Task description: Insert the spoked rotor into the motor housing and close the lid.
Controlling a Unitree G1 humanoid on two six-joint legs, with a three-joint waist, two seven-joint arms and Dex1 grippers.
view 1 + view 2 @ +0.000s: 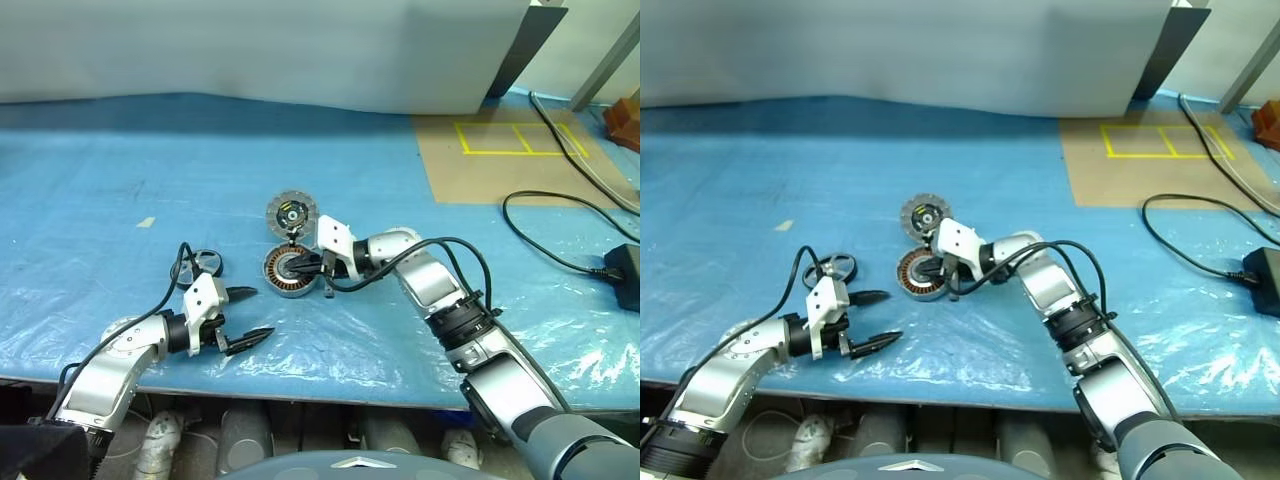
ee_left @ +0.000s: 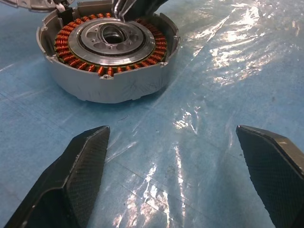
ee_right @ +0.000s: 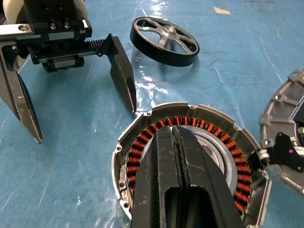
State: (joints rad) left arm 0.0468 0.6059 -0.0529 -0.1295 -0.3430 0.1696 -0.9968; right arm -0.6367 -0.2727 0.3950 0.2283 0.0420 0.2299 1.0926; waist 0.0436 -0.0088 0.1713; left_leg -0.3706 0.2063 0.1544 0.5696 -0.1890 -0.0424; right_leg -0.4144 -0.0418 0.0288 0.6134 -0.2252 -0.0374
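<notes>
Copper windings bare: the rotor is not yet in and the lid is not yet on

Nearest, the left claw (image 1: 243,318) hangs wide open and empty just short of the motor housing (image 1: 287,273), which sits uncovered on the blue-sheeted table (image 1: 120,180) with nothing seated in its silvery centre. Over the housing the right claw (image 3: 178,137) is pinched fully shut on nothing, its tips above the middle. To the housing's left, well apart, lies the spoked rotor (image 1: 831,269), flat and untouched. Just beyond the housing the lid (image 1: 291,213) rests inner face up. Both steps appear left to do.
</notes>
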